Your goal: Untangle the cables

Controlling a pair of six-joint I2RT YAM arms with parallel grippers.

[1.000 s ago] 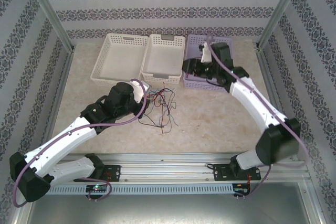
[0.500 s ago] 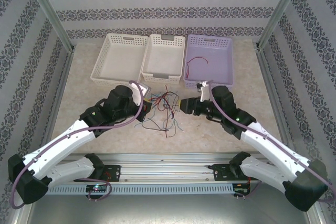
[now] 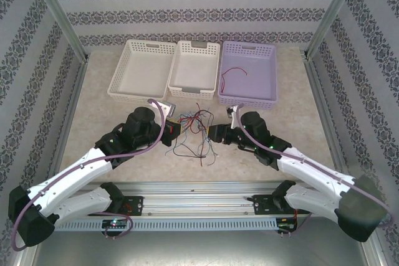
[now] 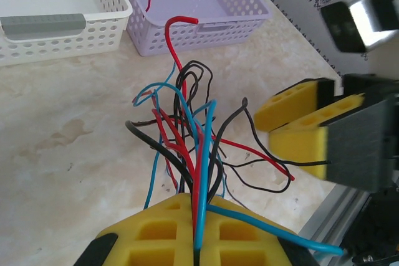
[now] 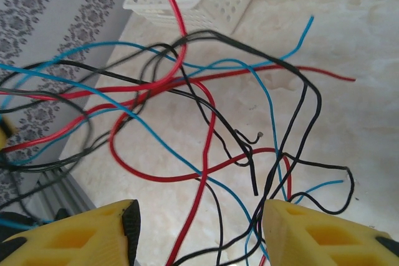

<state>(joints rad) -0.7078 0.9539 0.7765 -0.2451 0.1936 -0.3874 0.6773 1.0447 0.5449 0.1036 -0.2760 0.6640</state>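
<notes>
The cables [image 3: 196,130] are a tangled bunch of thin red, blue and black wires on the table's middle. My left gripper [image 3: 173,130] is shut on one end of the bunch; red and blue strands run out between its yellow fingers [image 4: 156,228], and the cables [image 4: 187,116] fan away from them. My right gripper [image 3: 215,133] stands open at the bunch's right side, and its yellow pads [image 4: 305,126] are just beside the wires. In the right wrist view, red, blue and black cables [image 5: 206,129] cross the gap of the right gripper [image 5: 199,216], with no strand pinched.
Three baskets stand at the back: two white ones [image 3: 142,70] [image 3: 194,68] and a lilac basket [image 3: 262,95] with one red wire [image 3: 235,73] lying in it. The metal rail [image 3: 206,191] runs along the near edge.
My right arm has swung from over the lilac basket down to the bunch, leaving a red wire in that basket. The left gripper, still holding the bunch, shifted slightly nearer.
</notes>
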